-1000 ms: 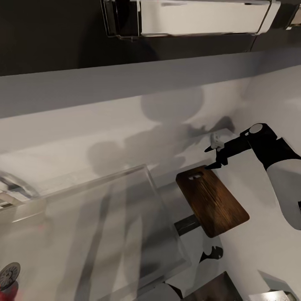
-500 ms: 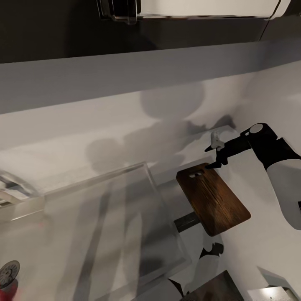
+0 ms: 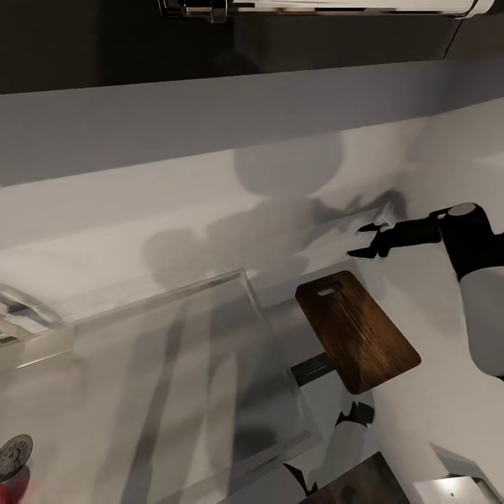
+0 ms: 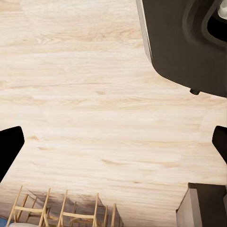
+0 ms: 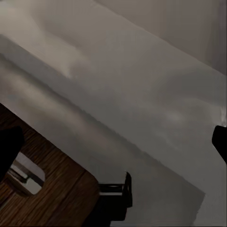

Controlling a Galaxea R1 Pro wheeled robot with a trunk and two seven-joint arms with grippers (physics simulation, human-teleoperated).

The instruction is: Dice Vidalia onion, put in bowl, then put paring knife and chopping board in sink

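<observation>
The dark brown chopping board (image 3: 357, 329) lies on the grey countertop (image 3: 434, 399), right of the sink (image 3: 175, 378); its handle hole end appears in the right wrist view (image 5: 42, 189). My right gripper (image 3: 367, 241) hovers open and empty just beyond that end, toward the wall. A short dark bar (image 3: 313, 369) rests against the board's sink-side edge, and I cannot tell whether it is the paring knife. A pinkish-red rounded shape (image 3: 14, 488), apparently the Vidalia onion, sits by the drain (image 3: 14, 455). My left gripper (image 4: 113, 142) is open over pale wood floor.
Glossy black upper cabinets (image 3: 210, 42) and a grey wall run along the back. A chrome tap (image 3: 21, 315) stands at the sink's far left. A pale square-cornered shape (image 3: 455, 488), possibly the bowl, is cut by the lower right edge. Wooden chairs (image 4: 61, 213) stand on the floor.
My right gripper has drawn away from the board's handle end toward the wall and levelled out. The head view has tilted down a little. The board has stayed put.
</observation>
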